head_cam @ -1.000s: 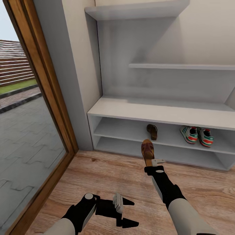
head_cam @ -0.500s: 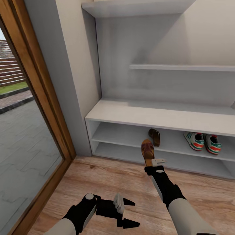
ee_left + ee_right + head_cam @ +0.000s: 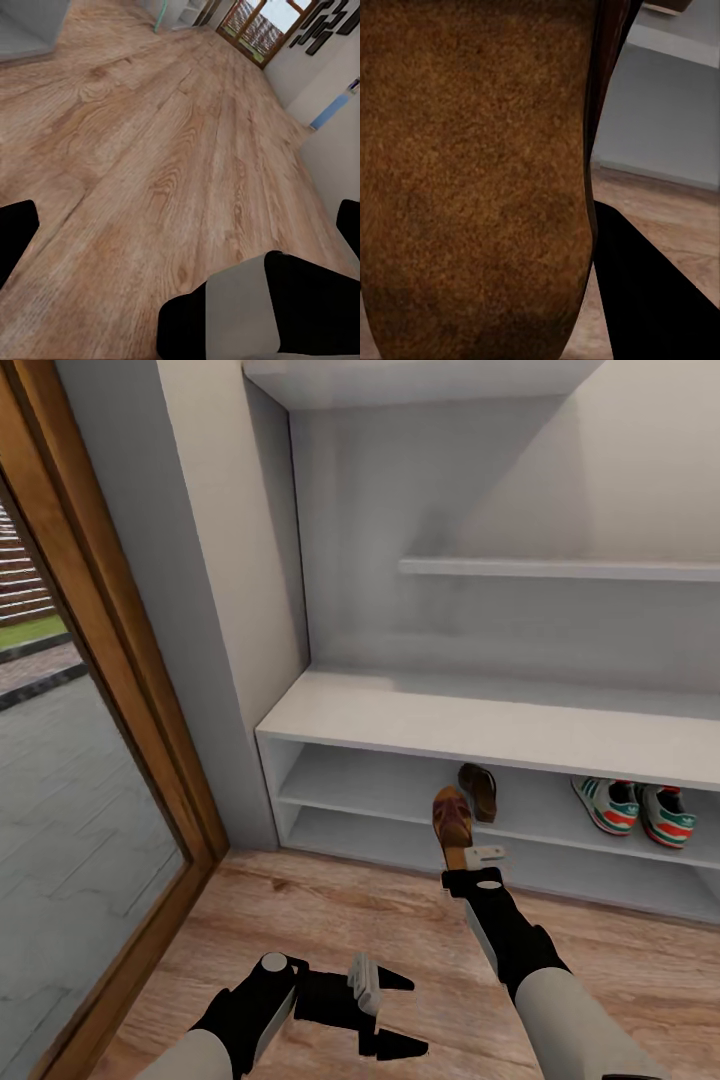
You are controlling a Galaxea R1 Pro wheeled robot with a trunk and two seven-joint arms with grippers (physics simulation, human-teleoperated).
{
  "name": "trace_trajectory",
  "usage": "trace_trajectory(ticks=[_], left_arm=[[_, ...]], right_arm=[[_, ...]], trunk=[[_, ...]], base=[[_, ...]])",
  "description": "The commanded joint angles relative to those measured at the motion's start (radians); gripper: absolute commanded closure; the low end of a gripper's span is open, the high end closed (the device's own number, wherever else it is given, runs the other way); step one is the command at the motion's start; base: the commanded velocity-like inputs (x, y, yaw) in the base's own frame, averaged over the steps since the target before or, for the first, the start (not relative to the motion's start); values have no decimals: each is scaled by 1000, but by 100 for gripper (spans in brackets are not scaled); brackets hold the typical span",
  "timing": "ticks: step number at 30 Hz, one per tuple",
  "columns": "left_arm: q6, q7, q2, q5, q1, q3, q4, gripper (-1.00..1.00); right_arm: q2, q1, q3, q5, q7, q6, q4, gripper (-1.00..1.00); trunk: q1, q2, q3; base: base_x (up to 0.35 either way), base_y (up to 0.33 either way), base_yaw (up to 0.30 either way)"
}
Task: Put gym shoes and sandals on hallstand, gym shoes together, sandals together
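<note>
A dark brown leather open-toe sandal hangs toe-up in the right gripper, whose jaws are clamped on its heel end; up close its grainy brown sole fills most of the right wrist view, with one black finger beside it. The held sandal sits just in front of the pale grey-white hallstand, level with the upper open shelf row. At about one o'clock from it, its partner, the second dark brown sandal, lies on that upper row, close but apart. Further along the same row at three o'clock, well apart from the sandals, stand the two white gym shoes with green stripes and red-orange accents, side by side and nearly touching.

Above the bench top, two stepped grey shelves climb the wall. At nine o'clock a grey wall strip and a wooden door frame with glass stand just left of the rack.

Nearer, at seven o'clock over the light brown wood-plank floor, the left gripper hangs spread wide, holding nothing; its black fingertips frame bare planks.
</note>
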Motion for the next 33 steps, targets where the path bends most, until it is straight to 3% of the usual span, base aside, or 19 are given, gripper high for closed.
trace_trajectory(ticks=[1,21,33], left_arm=[[-10,-1,0,-4,0,0,0,-100],[-10,-1,0,-4,0,0,0,-100],[-10,-1,0,-4,0,0,0,-100]], right_arm=[[1,0,-4,9,0,6,-2,100],[3,0,-2,9,0,6,-2,100],[4,0,-3,9,0,6,-3,100]], trunk=[[0,0,-1],[0,0,-1],[0,0,-1]], base=[[340,0,0],[331,0,0],[67,-18,0]])
